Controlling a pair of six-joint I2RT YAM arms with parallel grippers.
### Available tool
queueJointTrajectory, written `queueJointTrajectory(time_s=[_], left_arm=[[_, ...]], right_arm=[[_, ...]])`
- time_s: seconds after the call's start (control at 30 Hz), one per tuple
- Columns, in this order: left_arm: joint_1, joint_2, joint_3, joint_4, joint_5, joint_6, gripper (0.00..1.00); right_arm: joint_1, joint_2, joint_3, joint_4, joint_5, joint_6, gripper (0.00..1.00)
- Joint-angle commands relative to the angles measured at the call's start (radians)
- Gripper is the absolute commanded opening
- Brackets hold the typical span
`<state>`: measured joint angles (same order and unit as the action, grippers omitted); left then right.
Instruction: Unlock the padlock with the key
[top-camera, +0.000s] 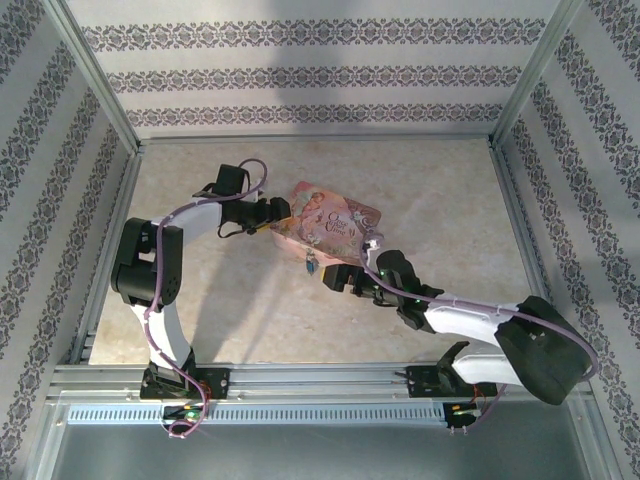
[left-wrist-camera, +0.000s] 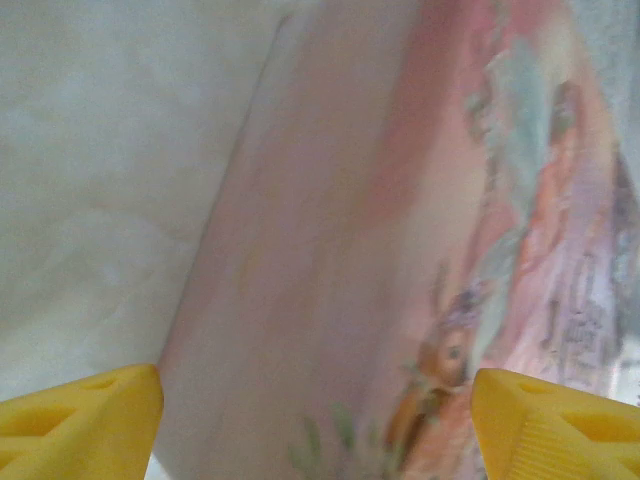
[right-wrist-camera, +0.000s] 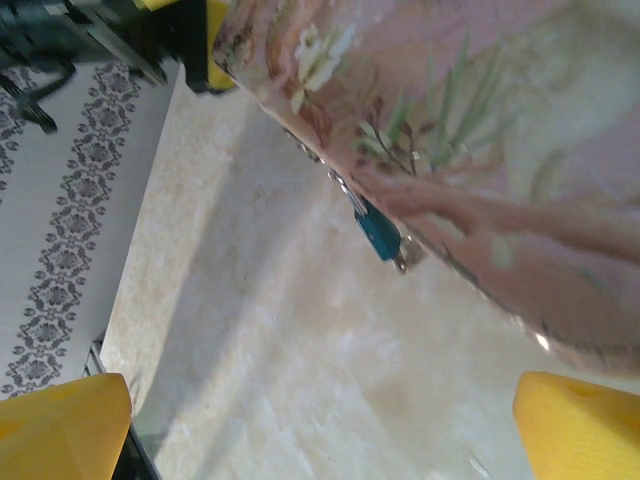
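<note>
The pink illustrated box (top-camera: 330, 222) lies mid-table. From its near edge hangs the small blue padlock (right-wrist-camera: 377, 232) (top-camera: 311, 265), with a tiny silvery piece (right-wrist-camera: 409, 254) at its lower end that may be the key; I cannot tell for sure. My right gripper (right-wrist-camera: 320, 440) (top-camera: 335, 278) is open just in front of the padlock, with bare table between its yellow fingertips (right-wrist-camera: 60, 430). My left gripper (left-wrist-camera: 320, 430) (top-camera: 278, 213) is at the box's left corner. Its jaws stand wide on either side of the box side (left-wrist-camera: 330, 300). Whether they touch it is unclear.
The tabletop (top-camera: 220, 300) is pale marble, enclosed by patterned walls (top-camera: 320, 70) at the back and sides. A metal rail (top-camera: 320, 380) runs along the near edge by the arm bases. Open surface lies right of the box (top-camera: 450, 220).
</note>
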<state>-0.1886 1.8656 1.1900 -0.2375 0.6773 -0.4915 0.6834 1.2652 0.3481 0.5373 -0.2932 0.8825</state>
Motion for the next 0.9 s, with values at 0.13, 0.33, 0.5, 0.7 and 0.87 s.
queueJointTrajectory(time_s=[0.13,0.33,0.5,0.7,0.87], left_arm=[[-0.016,-0.094,-0.15,-0.01,-0.057,0.005,0.79],[-0.03,-0.197,-0.283,0.049,-0.078,-0.051,0.78],[-0.041,-0.251,-0.365,0.106,-0.09,-0.101,0.78],[-0.044,-0.284,-0.4,0.127,-0.113,-0.125,0.78],[-0.044,-0.281,-0.399,0.133,-0.112,-0.133,0.78]], right_arm=[[-0.098,0.06,0.088,0.048,-0.075,-0.13,0.93],[-0.194,0.134,0.152,0.048,-0.182,-0.252,0.93],[-0.229,0.187,0.206,0.061,-0.265,-0.302,0.88],[-0.225,0.103,0.114,0.078,-0.243,-0.298,0.87],[-0.178,0.082,0.016,0.146,-0.213,-0.263,0.85]])
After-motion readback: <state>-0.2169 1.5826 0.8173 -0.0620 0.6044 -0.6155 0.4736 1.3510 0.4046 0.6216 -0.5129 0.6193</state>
